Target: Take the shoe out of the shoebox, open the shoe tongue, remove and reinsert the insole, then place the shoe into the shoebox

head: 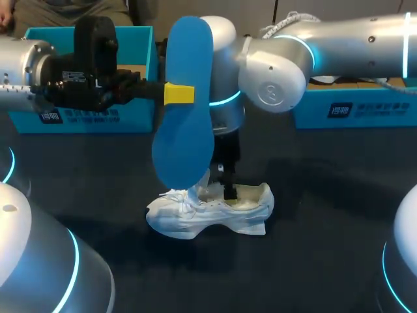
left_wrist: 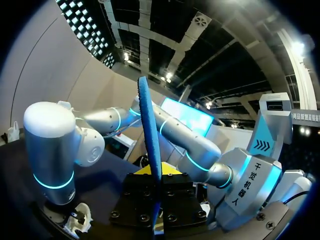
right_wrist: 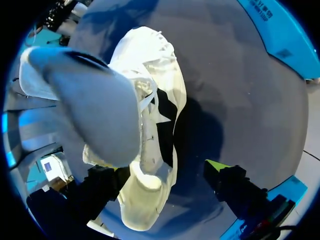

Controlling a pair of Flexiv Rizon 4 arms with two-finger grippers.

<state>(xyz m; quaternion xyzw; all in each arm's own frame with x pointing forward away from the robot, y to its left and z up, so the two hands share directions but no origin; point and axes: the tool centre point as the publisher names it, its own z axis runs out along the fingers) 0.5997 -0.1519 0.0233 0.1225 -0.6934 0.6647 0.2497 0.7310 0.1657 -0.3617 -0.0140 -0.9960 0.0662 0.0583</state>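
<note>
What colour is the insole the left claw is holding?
Blue insole, clearest in the head view.

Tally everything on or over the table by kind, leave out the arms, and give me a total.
White shoe: 1
Blue insole: 1
Blue boxes: 2 (left box, right box)
Total: 4
</note>
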